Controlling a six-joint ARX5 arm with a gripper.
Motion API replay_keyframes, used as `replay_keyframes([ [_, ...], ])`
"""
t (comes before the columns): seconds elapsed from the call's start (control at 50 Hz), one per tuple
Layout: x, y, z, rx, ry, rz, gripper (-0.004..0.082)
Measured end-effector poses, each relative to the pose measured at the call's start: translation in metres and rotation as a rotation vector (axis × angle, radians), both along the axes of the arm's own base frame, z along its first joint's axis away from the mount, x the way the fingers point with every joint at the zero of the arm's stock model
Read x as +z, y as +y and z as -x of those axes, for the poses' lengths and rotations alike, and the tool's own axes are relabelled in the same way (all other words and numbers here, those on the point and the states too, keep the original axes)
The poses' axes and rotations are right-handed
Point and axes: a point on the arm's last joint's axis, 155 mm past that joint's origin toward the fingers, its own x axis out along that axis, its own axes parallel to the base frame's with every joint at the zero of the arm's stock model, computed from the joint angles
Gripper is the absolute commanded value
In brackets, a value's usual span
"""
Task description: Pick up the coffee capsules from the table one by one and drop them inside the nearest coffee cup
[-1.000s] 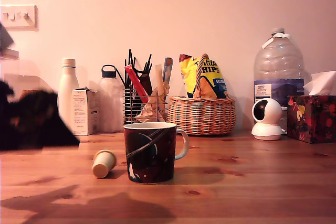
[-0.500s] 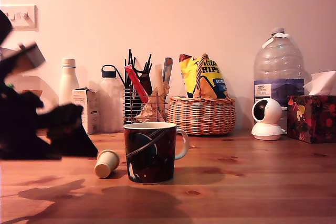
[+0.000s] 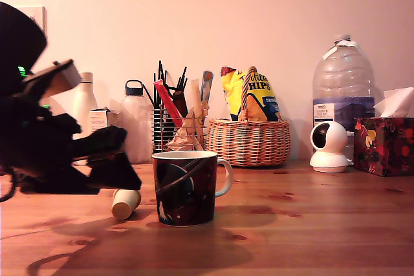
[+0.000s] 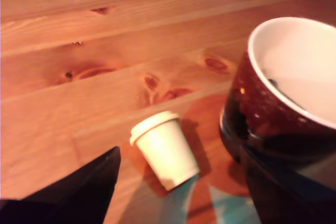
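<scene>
Arm [image 3: 39, 140]: black, big and chunky
Light: a small green glow is seen
Pincer [image 3: 119, 172]: black, pointed fingers

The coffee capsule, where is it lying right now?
In the exterior view the coffee capsule lies on its side on the table, just left of the patterned mug, with the gripper right above it.

Looks like a home: crisp bag [image 3: 253, 95] in wicker basket [image 3: 250, 141], tissue box [image 3: 383, 145], bottles, centre and right.
</scene>
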Motion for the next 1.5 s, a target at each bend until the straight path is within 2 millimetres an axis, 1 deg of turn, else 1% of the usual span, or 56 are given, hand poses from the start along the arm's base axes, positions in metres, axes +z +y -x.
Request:
replay_keyframes([
  [0.12, -0.011, -0.001, -0.004, 0.006, 0.041, -0.027, 0.066],
  [0.3, -0.022, -0.004, -0.014, 0.014, 0.08, -0.053, 0.0659],
  [0.42, -0.022, -0.004, -0.02, 0.03, 0.089, -0.07, 0.0659],
  [0.6, -0.023, -0.002, -0.022, 0.047, 0.109, -0.089, 0.0648],
  [0.68, -0.023, -0.002, -0.022, 0.049, 0.113, -0.09, 0.0583],
  [0.74, -0.024, -0.001, -0.022, 0.049, 0.117, -0.092, 0.048],
  [0.84, -0.025, -0.001, -0.021, 0.049, 0.125, -0.097, 0.0255],
  [0.88, -0.026, -0.001, -0.021, 0.049, 0.128, -0.099, 0.02],
  [0.92, -0.026, -0.001, -0.021, 0.049, 0.13, -0.1, 0.0167],
  [1.2, -0.027, 0.0, -0.019, 0.048, 0.149, -0.114, 0.0158],
  [1.38, -0.026, 0.004, -0.011, -0.002, 0.149, -0.18, 0.0158],
  [1.44, -0.024, 0.006, -0.009, -0.014, 0.145, -0.195, 0.0158],
  [1.5, -0.017, 0.007, -0.007, -0.014, 0.138, -0.192, 0.0158],
])
